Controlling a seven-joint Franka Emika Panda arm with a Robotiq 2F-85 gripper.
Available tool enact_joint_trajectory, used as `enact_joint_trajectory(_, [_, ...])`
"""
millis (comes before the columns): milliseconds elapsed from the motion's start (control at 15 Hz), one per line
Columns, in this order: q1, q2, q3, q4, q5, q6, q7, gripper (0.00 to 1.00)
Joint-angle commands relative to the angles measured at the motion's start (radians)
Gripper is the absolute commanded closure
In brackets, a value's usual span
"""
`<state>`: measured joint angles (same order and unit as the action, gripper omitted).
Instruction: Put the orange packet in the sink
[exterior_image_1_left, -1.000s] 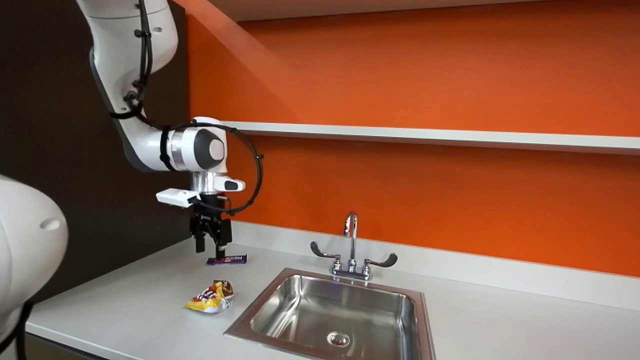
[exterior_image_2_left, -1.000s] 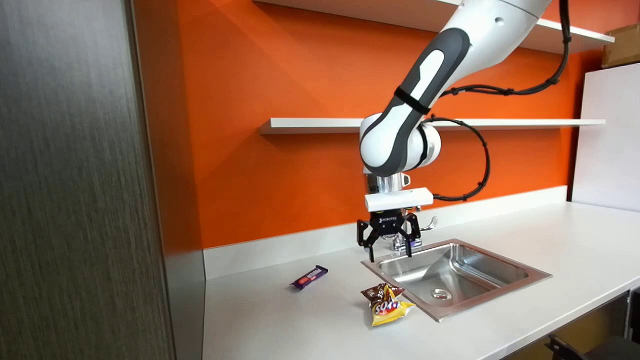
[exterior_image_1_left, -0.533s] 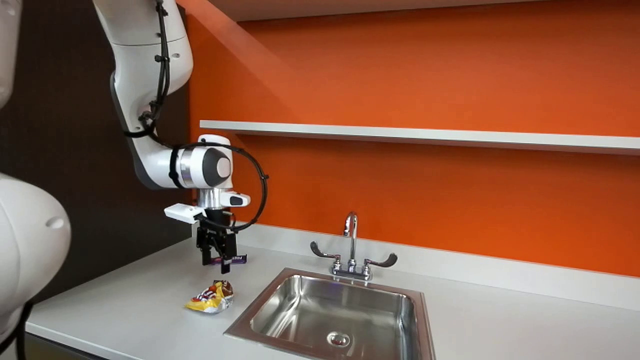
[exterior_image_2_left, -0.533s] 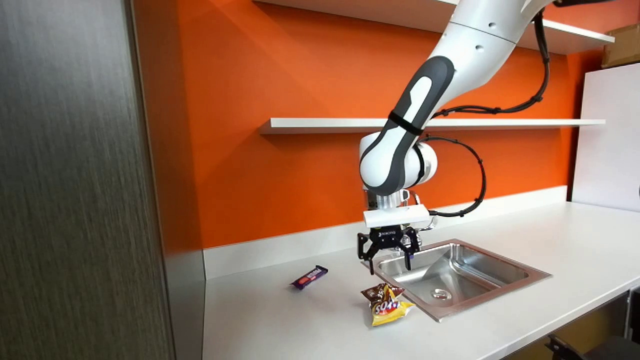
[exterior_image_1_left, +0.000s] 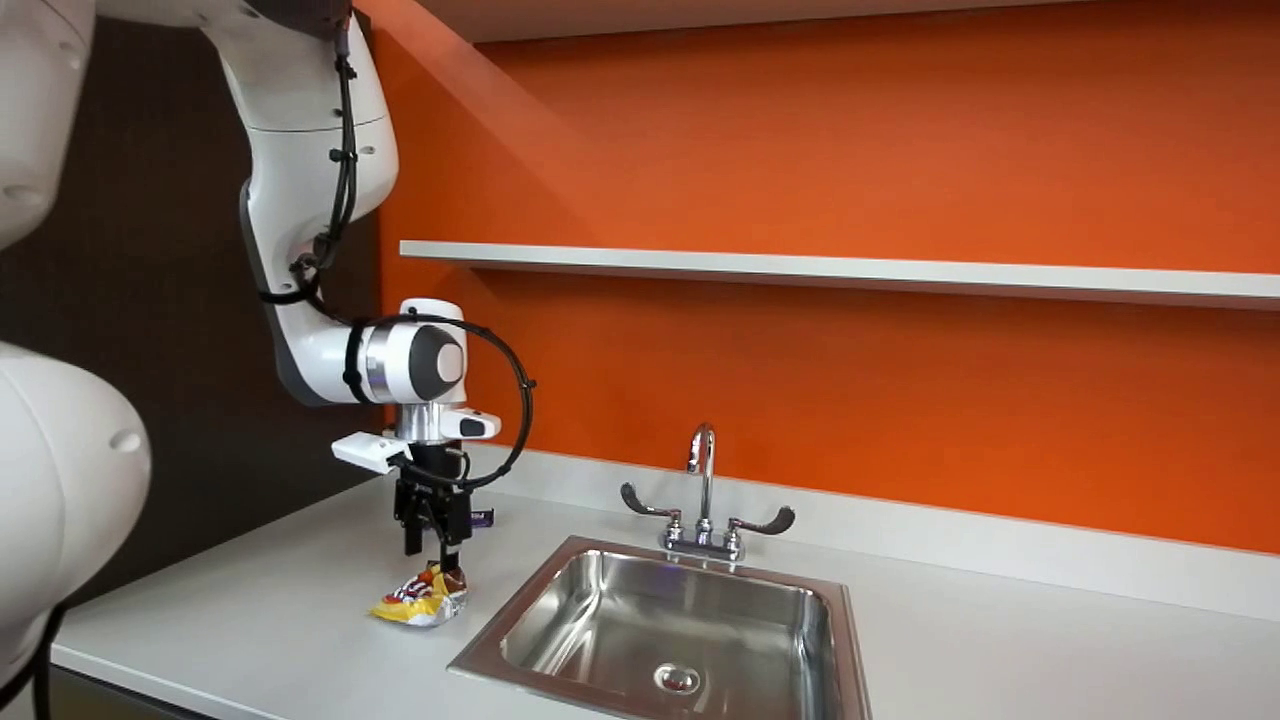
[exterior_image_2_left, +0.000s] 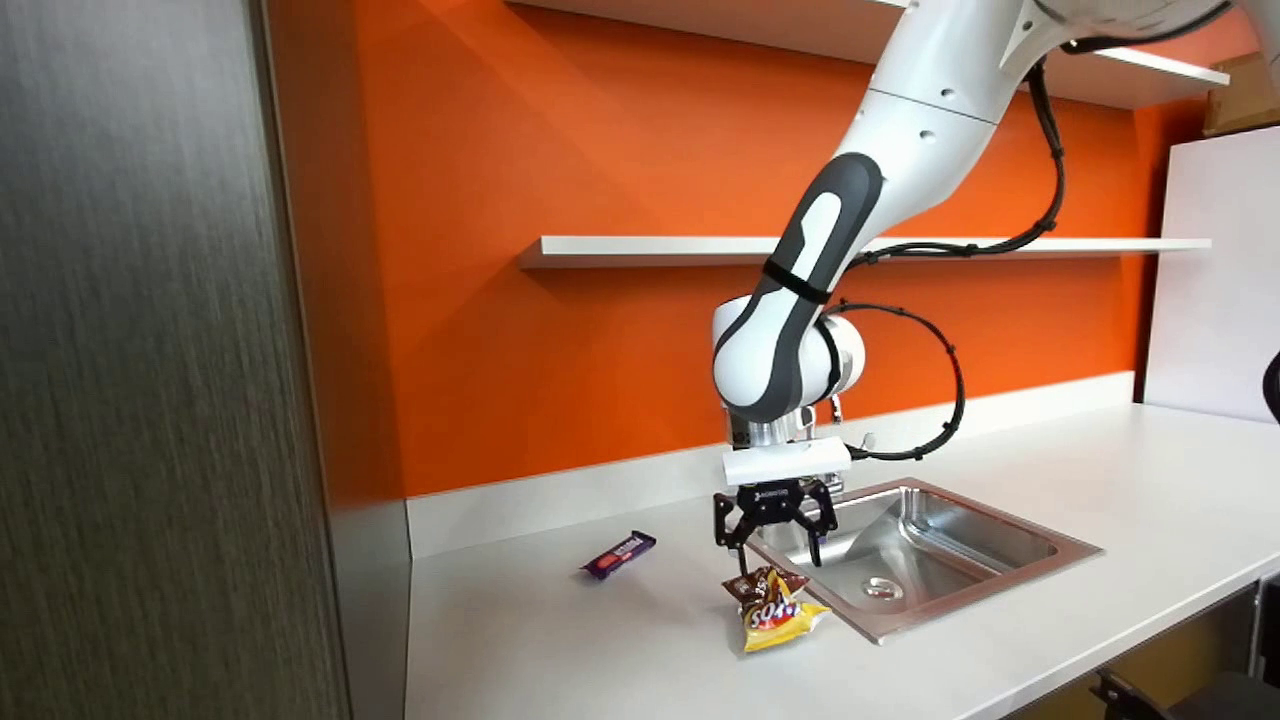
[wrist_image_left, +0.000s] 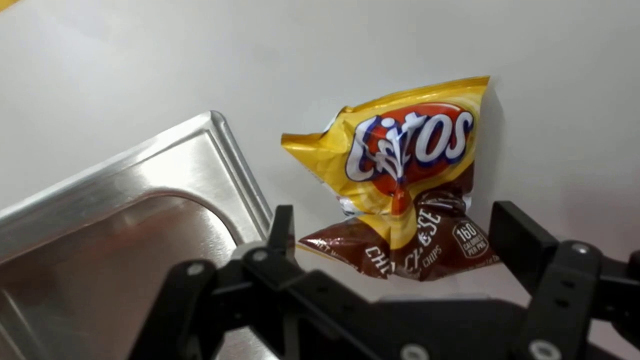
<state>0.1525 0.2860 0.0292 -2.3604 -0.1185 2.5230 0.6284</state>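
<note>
Jaws of the gripper (exterior_image_2_left: 780, 566) spread wide, gripping nothing. The packet (wrist_image_left: 400, 165) lies on the counter (exterior_image_2_left: 560, 640), below the gripper and offset to its camera side. Wrist view: brown end between the fingertips (wrist_image_left: 517, 240), pinched waist about level with them, yellow end reaching ahead past the tips. No strong long axis; the brown-to-yellow line runs across the closing direction. In both exterior views one fingertip meets the brown edge in outline; touching or just above, cannot tell.

Judged step: approach, nothing lifted. Going down calls for a slight shift ahead if the grip is to take the waist; the loose brown end alone might slip.

Edges: the sink (wrist_image_left: 195, 165) is just beside, its rim corner next to one finger in the wrist view. That finger is likeliest to catch the rim. The faucet (exterior_image_1_left: 706, 505) stands off toward the wall (exterior_image_2_left: 560, 380), probably out of a sideways carry. Away from the sink there seems more room; the bar (exterior_image_2_left: 618, 555) lies that side, well apart from the gripper.
</note>
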Motion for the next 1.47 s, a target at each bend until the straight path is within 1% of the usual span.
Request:
enact_joint_trajectory(0, [0.030, 0.032, -0.027, 0.025, -0.003, 0.006, 0.033, 0.00])
enact_joint_trajectory(667, [0.047, 0.072, -0.048, 0.041, 0.011, 0.005, 0.028, 0.00])
enact_joint_trajectory(733, [0.047, 0.075, -0.048, 0.042, 0.014, 0.004, 0.025, 0.25])
enact_joint_trajectory(800, [0.047, 0.077, -0.048, 0.043, 0.018, 0.005, 0.021, 0.28])
enact_joint_trajectory(867, [0.045, 0.079, -0.046, 0.043, 0.025, 0.005, 0.015, 0.35])
enact_joint_trajectory(1067, [0.043, 0.088, -0.042, 0.045, 0.039, 0.007, 0.008, 0.60])
enact_joint_trajectory(1400, [0.042, 0.103, -0.040, 0.053, 0.063, 0.008, 0.003, 0.98])
